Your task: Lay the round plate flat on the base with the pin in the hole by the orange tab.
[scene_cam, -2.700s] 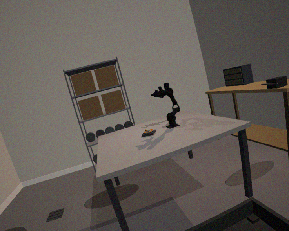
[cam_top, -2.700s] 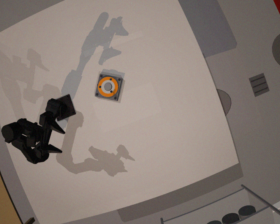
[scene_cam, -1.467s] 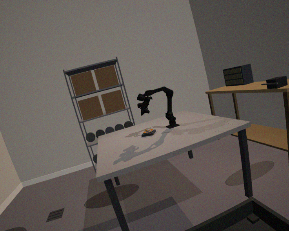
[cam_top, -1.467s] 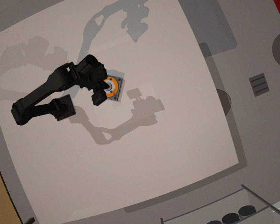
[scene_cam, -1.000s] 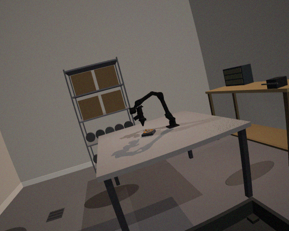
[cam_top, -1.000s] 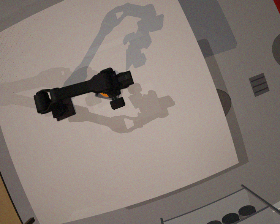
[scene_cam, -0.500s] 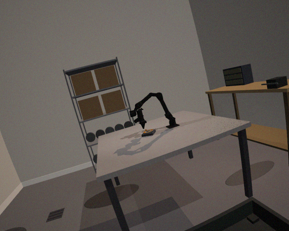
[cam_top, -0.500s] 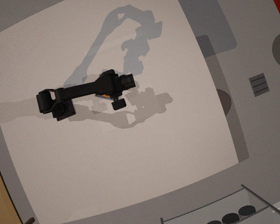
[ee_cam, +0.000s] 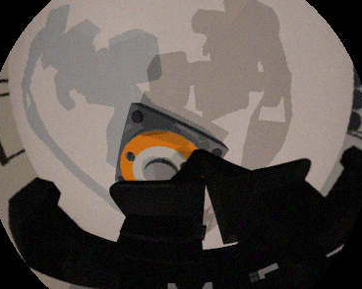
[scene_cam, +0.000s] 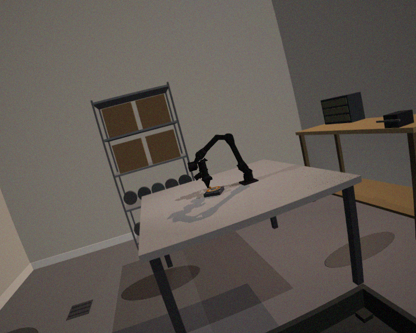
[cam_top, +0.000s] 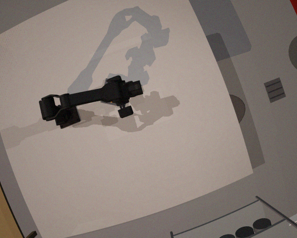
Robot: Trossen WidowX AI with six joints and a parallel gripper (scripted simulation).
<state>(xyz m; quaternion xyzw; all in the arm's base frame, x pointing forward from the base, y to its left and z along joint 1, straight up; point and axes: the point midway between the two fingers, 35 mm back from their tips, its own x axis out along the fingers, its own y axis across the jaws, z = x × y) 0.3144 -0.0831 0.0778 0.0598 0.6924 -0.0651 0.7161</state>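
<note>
The round plate, an orange ring with a pale inner ring, lies around the post on the dark square base. The plate shows a dark hole at its left in the wrist view; its near part is hidden behind the fingers. In the top view the arm covers nearly all of it. I cannot make out the pin or the tab, or tell how far the plate tilts. My gripper is shut and empty, pointing down, its tips at the plate's edge. Contact cannot be told.
The base stands on the pale table, in front of the arm's foot. Dark round holes mark the base's corners. A shelf rack and a wooden bench stand away from the table.
</note>
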